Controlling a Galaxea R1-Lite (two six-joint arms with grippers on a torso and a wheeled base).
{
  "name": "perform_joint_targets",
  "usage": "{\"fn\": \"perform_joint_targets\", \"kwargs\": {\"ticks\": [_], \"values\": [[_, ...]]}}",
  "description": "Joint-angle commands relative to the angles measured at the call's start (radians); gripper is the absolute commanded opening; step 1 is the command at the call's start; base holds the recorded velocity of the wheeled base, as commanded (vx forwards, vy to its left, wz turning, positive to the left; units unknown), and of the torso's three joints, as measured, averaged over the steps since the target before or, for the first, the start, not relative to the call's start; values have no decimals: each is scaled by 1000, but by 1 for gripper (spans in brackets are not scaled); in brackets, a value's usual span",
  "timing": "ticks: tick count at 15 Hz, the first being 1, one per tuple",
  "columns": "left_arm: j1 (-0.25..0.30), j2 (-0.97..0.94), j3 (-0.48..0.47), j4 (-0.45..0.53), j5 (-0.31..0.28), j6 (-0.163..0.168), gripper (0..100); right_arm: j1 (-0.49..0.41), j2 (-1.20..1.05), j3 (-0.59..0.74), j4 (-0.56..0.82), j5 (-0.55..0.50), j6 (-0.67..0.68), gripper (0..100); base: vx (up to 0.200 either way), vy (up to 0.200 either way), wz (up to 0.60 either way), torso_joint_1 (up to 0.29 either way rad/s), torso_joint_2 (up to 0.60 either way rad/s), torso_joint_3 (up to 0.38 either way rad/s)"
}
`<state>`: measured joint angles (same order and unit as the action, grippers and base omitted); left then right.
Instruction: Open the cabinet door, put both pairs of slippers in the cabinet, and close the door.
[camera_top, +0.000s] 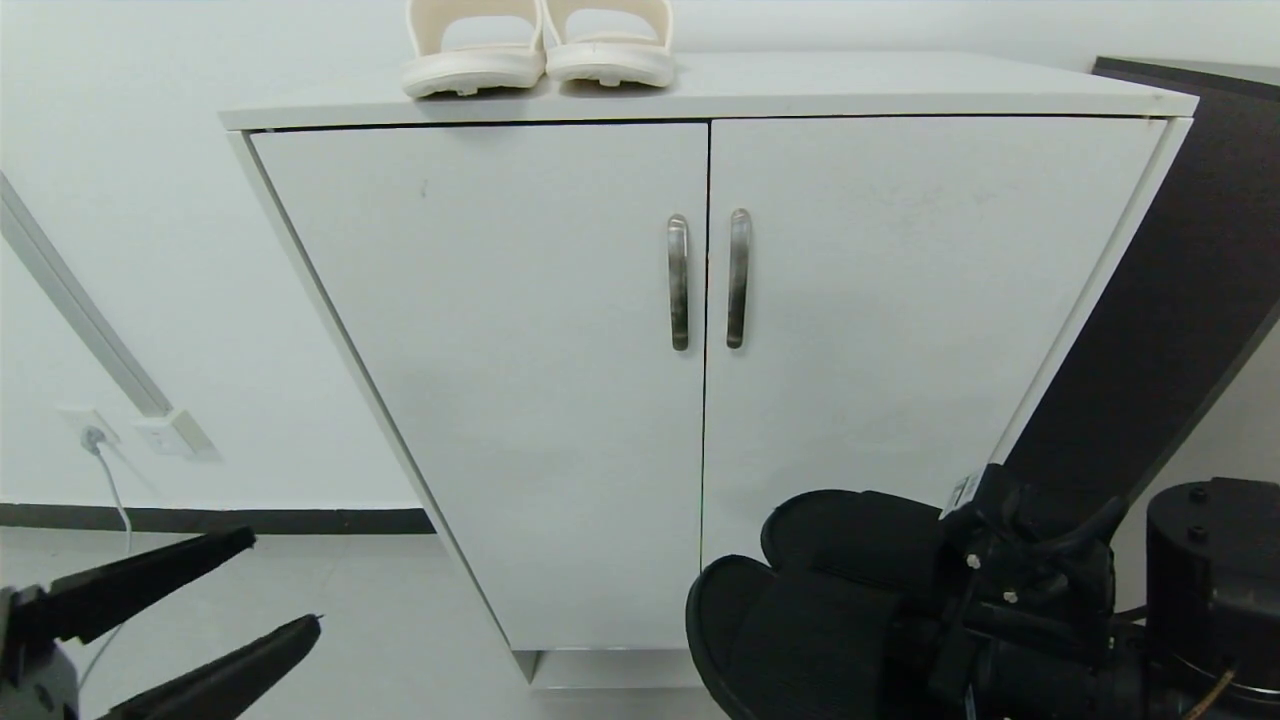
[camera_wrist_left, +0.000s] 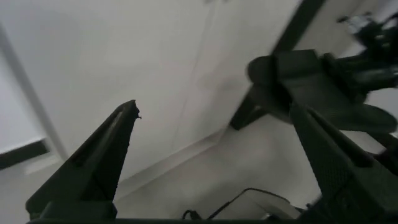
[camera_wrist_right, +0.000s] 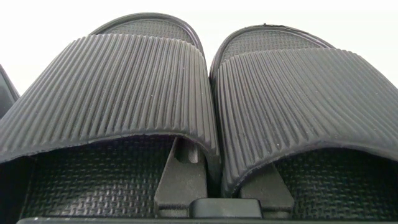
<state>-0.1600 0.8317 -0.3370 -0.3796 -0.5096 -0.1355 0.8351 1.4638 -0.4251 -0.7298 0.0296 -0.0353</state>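
My right tool is closed on the pair of black slippers, low in front of the cabinet's right door. One finger runs under each ribbed strap, so the two inner edges are pinched together between them. That pinch is my first worry: the straps are soft rubber, and a quick swing or a knock against the cabinet could let one slipper slide out and drop to the floor.

My left tool is spread wide and empty, low and off the cabinet's left side. Both doors are shut, so opening falls to this tool. The two metal handles sit just beside each other along the centre seam. Coming in this wide, I could catch both at once or skid off the slim bar and thump the left door.

A door swinging out could also strike the black slippers, which hang close in front of the cabinet.

Farthest off, the cream slippers rest on the cabinet top, toes at its front edge. A hard tug on a handle could shake them forward and off.
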Motion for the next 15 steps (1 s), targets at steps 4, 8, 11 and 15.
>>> {"fn": "perform_joint_targets", "kwargs": {"ticks": [4, 8, 11, 15], "values": [[-378, 331, -208, -64, 154, -16, 100, 1, 4, 9, 1, 3, 0, 0, 0, 0, 0, 0, 0, 0], [-500, 498, -448, -113, 174, -191, 100, 1, 6, 16, 1, 20, -1, 0, 0, 0, 0, 0, 0, 0], [-609, 583, -582, -111, 174, -251, 100, 1, 6, 16, 0, 20, 0, 0, 0, 0, 0, 0, 0, 0], [-636, 744, -726, -113, 184, -253, 100, 1, 7, 19, 3, 20, 0, 0, 0, 0, 0, 0, 0, 0]]}}
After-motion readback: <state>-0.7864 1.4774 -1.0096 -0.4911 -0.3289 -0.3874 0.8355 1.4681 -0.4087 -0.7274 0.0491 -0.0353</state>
